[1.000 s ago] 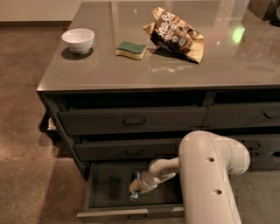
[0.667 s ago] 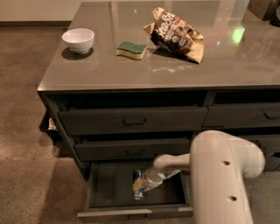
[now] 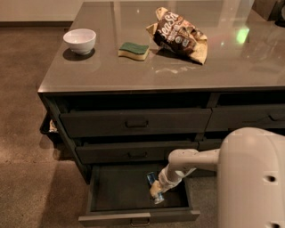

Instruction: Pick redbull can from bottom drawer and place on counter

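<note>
The can hangs in the claw, lifted off the floor of the pulled-out bottom drawer, right of the drawer's middle, its blue body pointing to the far side and a shiny end toward the near side. The claw is down inside the drawer right on the can, covering its middle; it is closed, holding the can. The pale arm reaches in from the right, bent at an elbow above the drawer's right edge, and the robot's big white body fills the near right corner.

The drawer floor is dark, and its front carries a small handle at the near edge. Above it sit two closed dark drawers, the middle drawer and the top drawer, each with a small central pull. Another column of drawers stands to the right.

The table on top is glossy grey-brown and mirrors the room's lights, with a green glow at the far right. On it stand a white bowl at the far left, a yellow-and-green sponge right of it, and a crumpled brown snack bag further right, all well apart from the can.

The floor is mottled brown, and a pale wall runs along the far left.
</note>
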